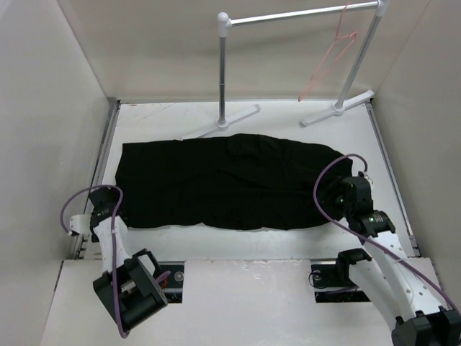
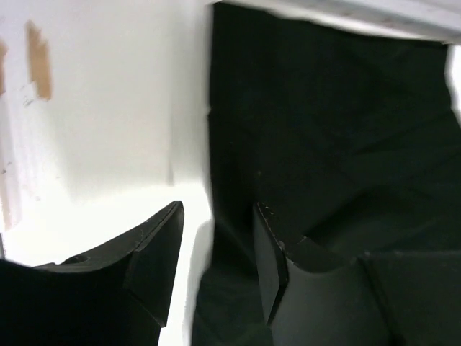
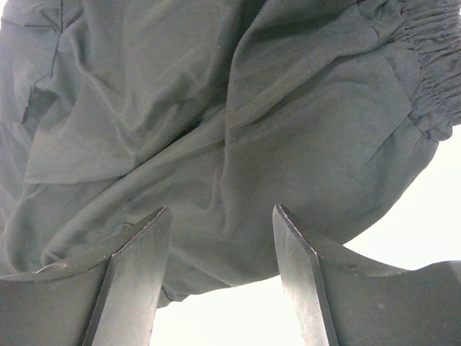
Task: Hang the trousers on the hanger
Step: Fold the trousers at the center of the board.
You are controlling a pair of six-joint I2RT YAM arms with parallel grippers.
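Across the middle of the top view, the trousers (image 1: 223, 180) lie flat on the table (image 1: 288, 249); the hanger (image 1: 328, 61) hangs at upper right. Both claws are released, holding nothing: the right gripper (image 3: 220, 210) by the waist end, the left gripper (image 2: 218, 207) straddling the cloth's left edge. Each should pinch a full fold before lifting evenly.

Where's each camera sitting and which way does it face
Top external: above and behind the arms, looking down at large black fabric trousers and thin pink wire hanger; both show.
Left wrist: on that arm, facing the trousers' edge; open left hand shows.
Right wrist: likewise, facing the trousers' gathered end; open right hand shows.
All share the trousers.
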